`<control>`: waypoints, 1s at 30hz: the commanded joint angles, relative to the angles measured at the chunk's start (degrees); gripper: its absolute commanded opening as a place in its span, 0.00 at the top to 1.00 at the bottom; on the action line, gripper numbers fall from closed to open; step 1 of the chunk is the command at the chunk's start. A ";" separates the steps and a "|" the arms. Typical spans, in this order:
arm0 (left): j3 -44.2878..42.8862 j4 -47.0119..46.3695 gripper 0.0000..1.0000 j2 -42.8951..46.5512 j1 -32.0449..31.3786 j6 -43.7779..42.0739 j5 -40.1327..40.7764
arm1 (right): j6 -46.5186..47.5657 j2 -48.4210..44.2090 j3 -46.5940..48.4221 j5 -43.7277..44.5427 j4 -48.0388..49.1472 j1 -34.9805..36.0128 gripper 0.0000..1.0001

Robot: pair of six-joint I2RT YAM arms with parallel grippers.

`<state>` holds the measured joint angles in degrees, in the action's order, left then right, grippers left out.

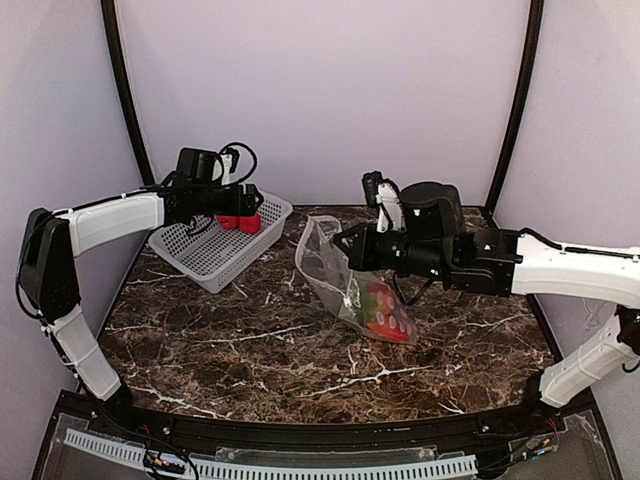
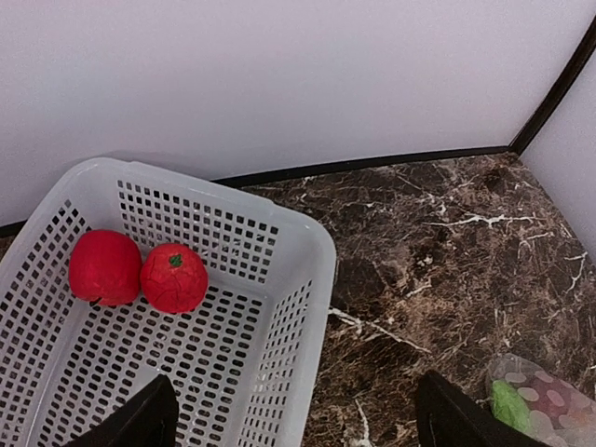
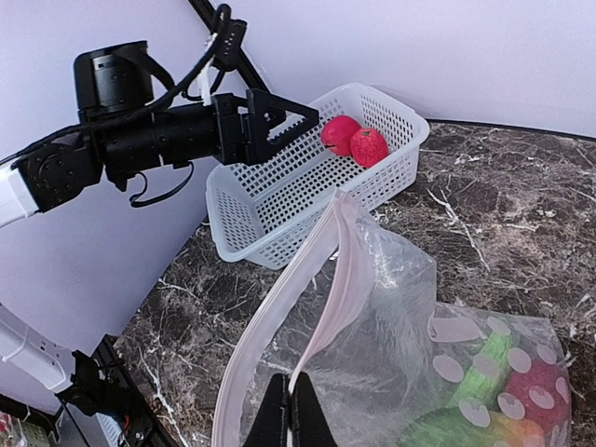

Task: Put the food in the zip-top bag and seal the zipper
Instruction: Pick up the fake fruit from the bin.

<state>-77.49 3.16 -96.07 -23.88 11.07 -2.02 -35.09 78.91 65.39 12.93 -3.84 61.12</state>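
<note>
Two red round plastic toy fruits [image 2: 104, 267] are counted in one white lattice plastic basket [image 2: 317, 251]. One clear dotted zip-top bag [image 3: 372, 307] is seen, with one green piece [image 3: 484, 368] and one red piece [image 3: 540, 391] made out inside; any more cannot be told.

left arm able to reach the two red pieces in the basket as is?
Probably yes. The left pincer is open above the white basket, and the two red pieces lie uncovered near its far wall. Nothing sits between them.

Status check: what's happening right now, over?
Left gripper open over basket, two red fruits inside. Right gripper pinching bag edge, bag unsealed. Nothing blocking.
</note>
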 commanded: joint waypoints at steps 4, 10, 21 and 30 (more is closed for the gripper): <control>-6.51 4.91 0.12 -8.27 3.73 -0.39 0.90 | 0.98 -1.95 -1.21 -1.01 1.99 -0.46 1.00; -13.77 7.83 0.14 -15.67 7.64 -0.21 0.86 | 1.39 -2.74 -1.81 -1.19 1.99 -0.49 1.00; -22.47 9.63 0.15 -25.72 11.28 -1.81 4.73 | 1.25 -2.39 -1.85 -2.32 2.17 -0.80 1.00; -32.41 13.14 0.17 -33.51 12.82 -2.89 5.28 | 1.38 -1.20 -0.78 -2.65 2.08 -0.84 1.00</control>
<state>-105.71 12.75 -128.11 -11.84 9.61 2.55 -34.35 77.06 63.72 10.79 -3.40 60.69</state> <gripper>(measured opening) 0.834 0.006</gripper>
